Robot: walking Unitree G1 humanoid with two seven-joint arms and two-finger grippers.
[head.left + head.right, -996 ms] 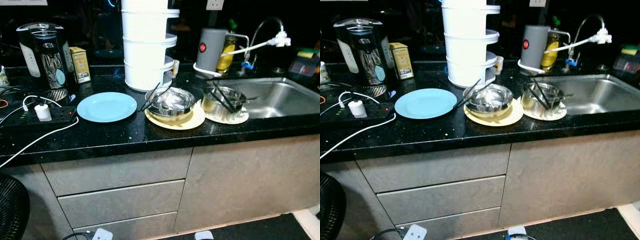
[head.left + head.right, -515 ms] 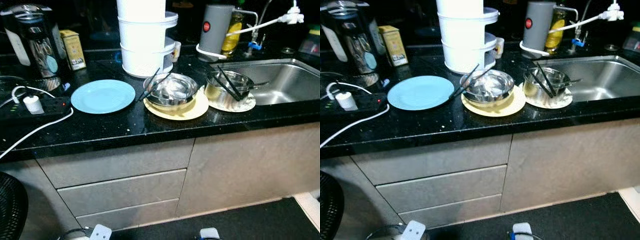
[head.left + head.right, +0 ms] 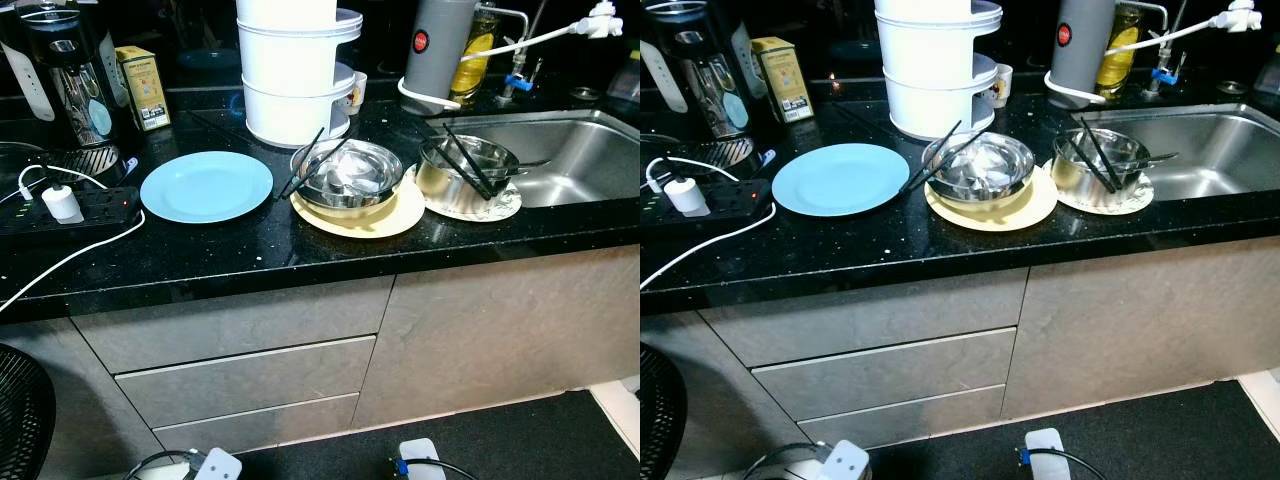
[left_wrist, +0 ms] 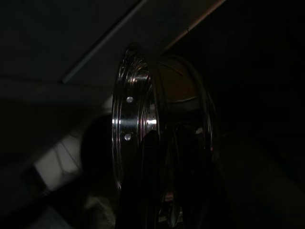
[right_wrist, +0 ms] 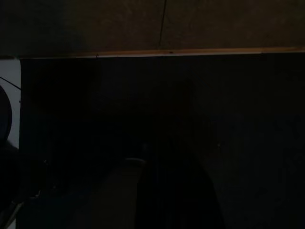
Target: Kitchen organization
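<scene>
Two steel bowls [image 3: 345, 177] on round plates; glossy speckled black counter [image 3: 230, 260].

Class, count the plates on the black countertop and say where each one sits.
3. A blue plate lies bare on the left; a yellow plate sits under the middle steel bowl; a white plate under the pot beside the sink.

You face a black speckled countertop [image 3: 230, 262], blue plate [image 3: 206, 186], yellow plate [image 3: 366, 215] under a steel bowl, white plate [image 3: 497, 208] under another, power strip [image 3: 62, 209], coffee maker [image 3: 62, 80], stacked white containers [image 3: 290, 70]
</scene>
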